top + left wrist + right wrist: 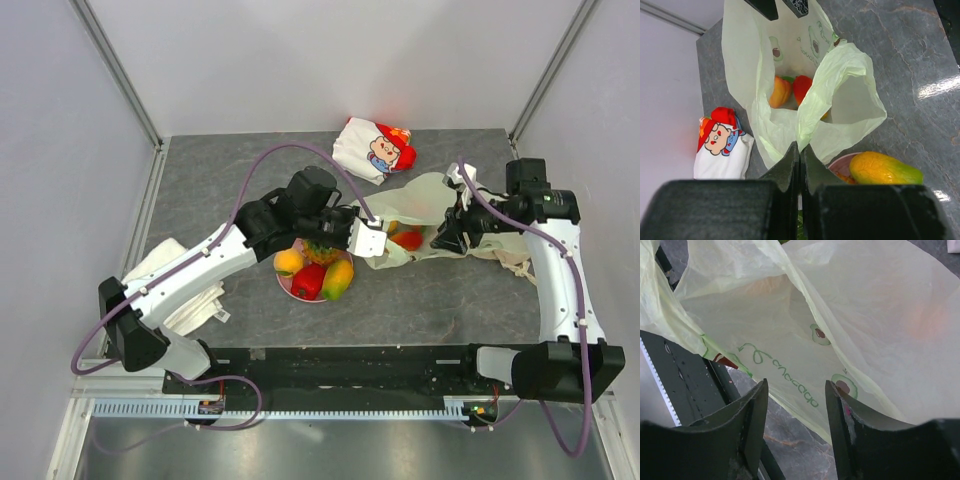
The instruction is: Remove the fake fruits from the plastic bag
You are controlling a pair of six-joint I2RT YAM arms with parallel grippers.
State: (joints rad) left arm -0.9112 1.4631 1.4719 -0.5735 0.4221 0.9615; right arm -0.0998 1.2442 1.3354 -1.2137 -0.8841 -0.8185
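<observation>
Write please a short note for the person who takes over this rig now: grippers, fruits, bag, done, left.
Left gripper: shut on the plastic bag rim, holding its mouth open.
Right gripper: open, jaws close to the bag's outer film, nothing held.
Done: mango, red pepper, orange fruit and pineapple lie on the pink plate.
Left: an orange-yellow fruit and a red fruit are inside the bag.

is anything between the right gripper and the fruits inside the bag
Yes: the plastic bag itself hangs between the right gripper and the fruits; from that side they show only as orange blurs through it.
</observation>
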